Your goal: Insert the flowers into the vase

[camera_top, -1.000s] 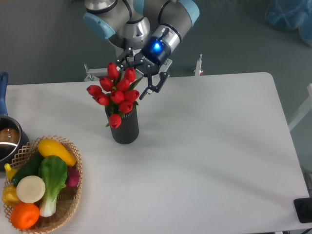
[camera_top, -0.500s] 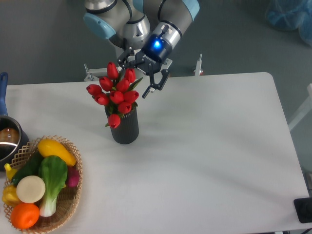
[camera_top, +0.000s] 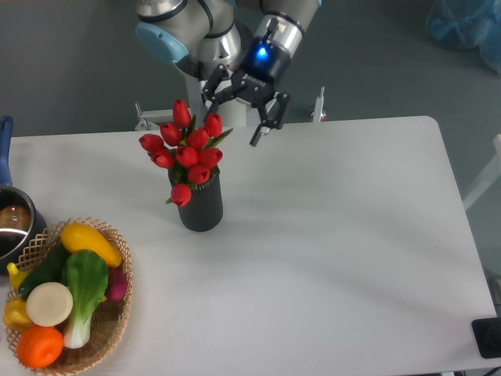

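The red tulips [camera_top: 185, 151] with green leaves stand upright in the black ribbed vase [camera_top: 201, 205] on the white table, left of centre. One bloom hangs low over the vase's left rim. My gripper [camera_top: 232, 119] is open and empty. It hangs above and to the right of the flowers, near the table's far edge, apart from them. One dark finger [camera_top: 260, 133] points down to the right of the bunch.
A wicker basket [camera_top: 113, 329] of colourful vegetables sits at the front left corner. A dark metal pot [camera_top: 14, 225] with a blue handle is at the left edge. A black object [camera_top: 488, 338] lies at the front right corner.
My gripper has lifted up and to the right, away from the flowers, with its jaws spread wider. The tulips stay in the vase and have settled slightly.
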Controlling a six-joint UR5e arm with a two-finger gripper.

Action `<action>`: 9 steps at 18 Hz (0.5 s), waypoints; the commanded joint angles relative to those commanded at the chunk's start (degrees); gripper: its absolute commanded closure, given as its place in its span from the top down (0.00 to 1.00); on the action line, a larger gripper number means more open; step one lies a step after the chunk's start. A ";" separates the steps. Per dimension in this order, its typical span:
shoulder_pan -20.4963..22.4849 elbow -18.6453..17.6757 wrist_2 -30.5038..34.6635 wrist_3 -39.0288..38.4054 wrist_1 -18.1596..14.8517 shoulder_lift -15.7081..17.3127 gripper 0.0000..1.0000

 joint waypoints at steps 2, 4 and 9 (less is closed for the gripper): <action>1.58 2.37 2.55 0.00 0.00 -0.09 1.00; 1.86 5.44 7.28 0.09 -0.09 0.00 1.00; 1.68 9.23 21.97 0.00 -0.18 -0.61 1.00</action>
